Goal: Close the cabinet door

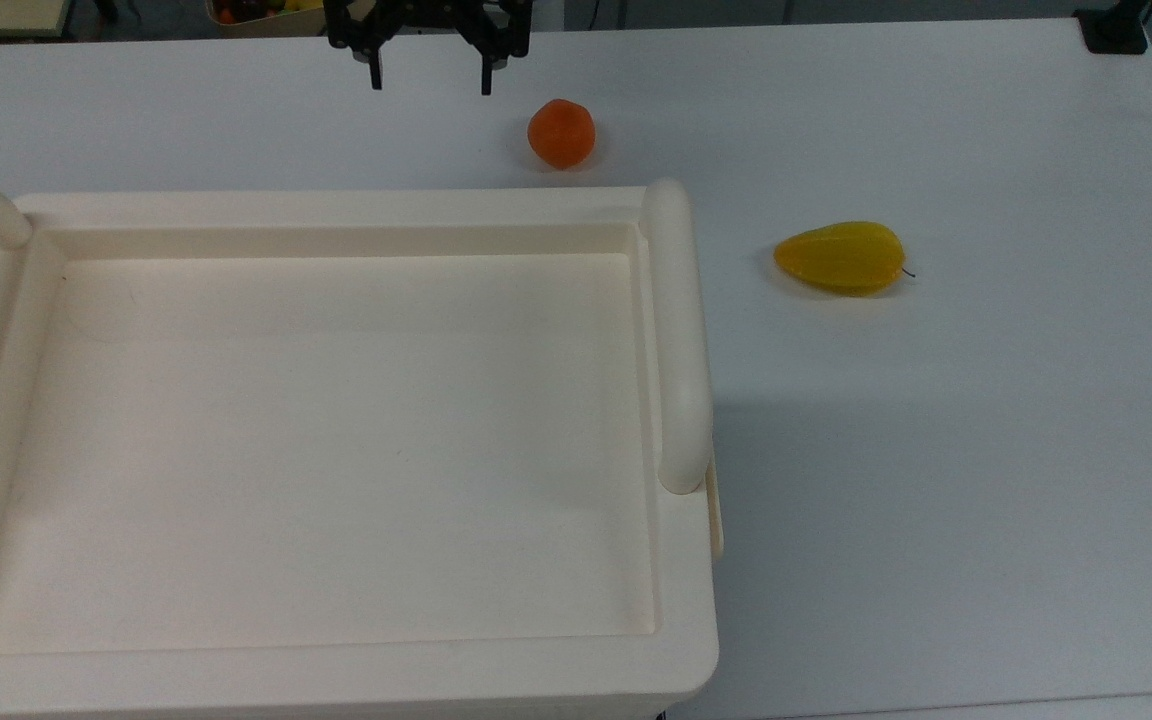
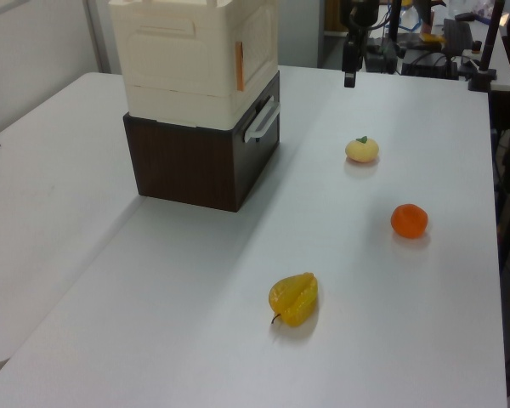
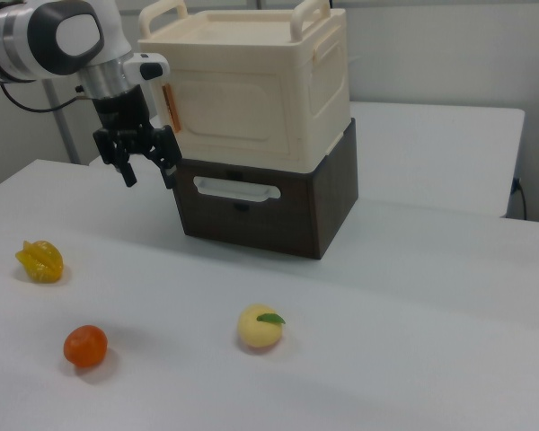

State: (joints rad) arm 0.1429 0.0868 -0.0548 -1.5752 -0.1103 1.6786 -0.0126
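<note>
On the white desk [image 3: 413, 296], going near to far in the right view, an orange fruit [image 3: 85, 346] and a pale peach-like fruit [image 3: 260, 328] lie nearest, with a yellow starfruit [image 3: 40, 260] further back on the right view's left. Beyond them the cream cabinet [image 3: 251, 85] sits on a dark brown drawer unit [image 3: 269, 202] with a pale handle. The cabinet door [image 3: 234, 108] appears to lie flush with the cabinet's front face, though the seam is hard to judge. Just off that face, on the right view's left, the end effector [image 3: 148, 171] hangs above the desk, its fingers spread apart and holding nothing.
</note>
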